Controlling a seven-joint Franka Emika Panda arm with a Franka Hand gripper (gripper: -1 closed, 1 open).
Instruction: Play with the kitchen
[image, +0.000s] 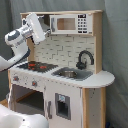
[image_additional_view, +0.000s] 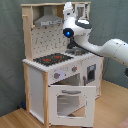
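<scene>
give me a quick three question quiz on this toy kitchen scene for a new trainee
1. True or false: the oven door hangs open.
2. What sits beside the sink: A faucet, B kettle, C pan?
3. Fill in: the stovetop rings are ____.

Key: 1 true. 2 A, the black faucet. 3 red.

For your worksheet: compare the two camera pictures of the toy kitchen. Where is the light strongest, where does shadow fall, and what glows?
In the first exterior view, light is even on the kitchen, with the open oven cavity dark. In the second exterior view, the arm looks brightest, a blue light glows on its wrist, and shadow sits under the hood.
</scene>
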